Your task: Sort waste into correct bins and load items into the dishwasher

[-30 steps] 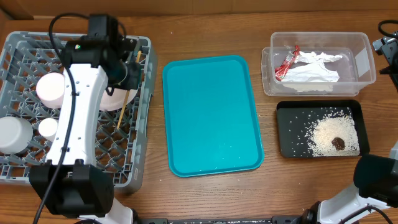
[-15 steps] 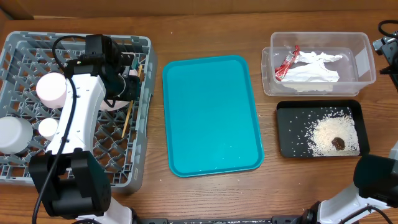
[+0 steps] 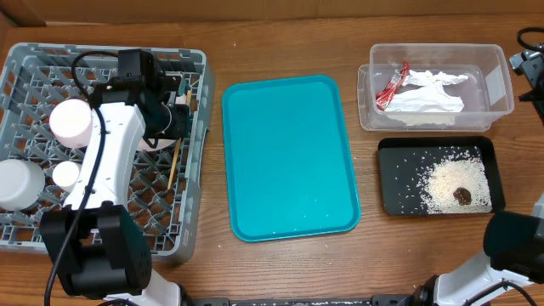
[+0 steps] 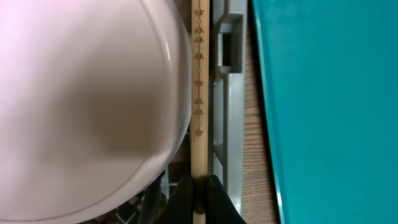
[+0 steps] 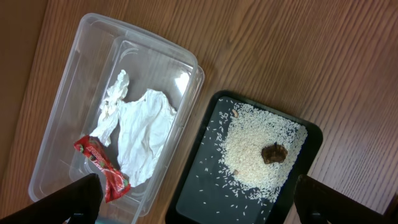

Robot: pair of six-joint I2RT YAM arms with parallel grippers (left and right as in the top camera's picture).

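Pinching a thin wooden chopstick between closed fingers, the left gripper hung over the dish rack, left of the teal tray. The stick ran straight away from the fingertips, a printed pattern along its length. On the side away from the tray, a pale pink dish sat just beside the stick; whether the two touched could not be told. Between the stick and the tray stood the rack's grey wall, then a narrow strip of bare wooden table, so rack and tray lay close but apart.

Farther left of the tray, deeper in the rack, sat a round pinkish bowl, a small white cup and a white bowl near the rack's outer edge.

Right of the tray, on the robot's side, lay the black tray, holding a heap of rice with scattered grains around it and a small brown lump on the heap. Beyond it, at the far right of the teal tray, stood the clear tub, with a red wrapper and a crumpled white napkin inside, the wrapper on the side nearer the tray.

The right gripper hung high above these two bins, fingers spread wide and holding nothing.
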